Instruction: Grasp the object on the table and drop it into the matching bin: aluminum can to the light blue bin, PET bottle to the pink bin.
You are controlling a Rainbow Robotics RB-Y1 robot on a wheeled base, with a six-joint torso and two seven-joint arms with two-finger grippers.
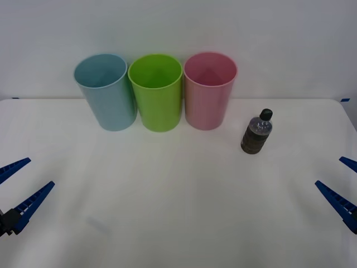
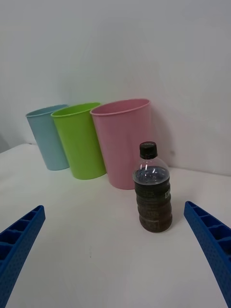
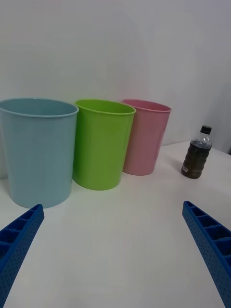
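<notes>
Left claw (image 1: 17, 191) parked raised at the left edge of the worktop (image 1: 178, 212), fingers spread wide, nothing held. Stood well apart from everything on the worktop.

At the far side, three bins in a row, close together: light blue bin (image 1: 105, 92), then green bin (image 1: 157, 92), then pink bin (image 1: 209, 90). All upright, mouths open.

Just right of the pink bin and a little nearer the robot, the PET bottle (image 1: 257, 133): upright on the worktop, black cap up, dark body, long axis vertical. Stood near the pink bin but apart from it, not touching.

Right claw (image 1: 341, 190) raised at the right edge, fingers likewise spread wide, empty. In the right wrist view, bottle (image 2: 153, 195) sat ahead between the two blue fingers (image 2: 211, 245), with the pink bin (image 2: 124, 142) directly behind it. In the left wrist view, same bottle (image 3: 196, 154) far off past all three bins.

Judged the right arm the nearer by a good margin. Bottle lay forward and inward of that claw, toward the bins; upright axis would suit a level side-on grasp around the body, then a short carry up and left to the pink rim. No grasp begun.
</notes>
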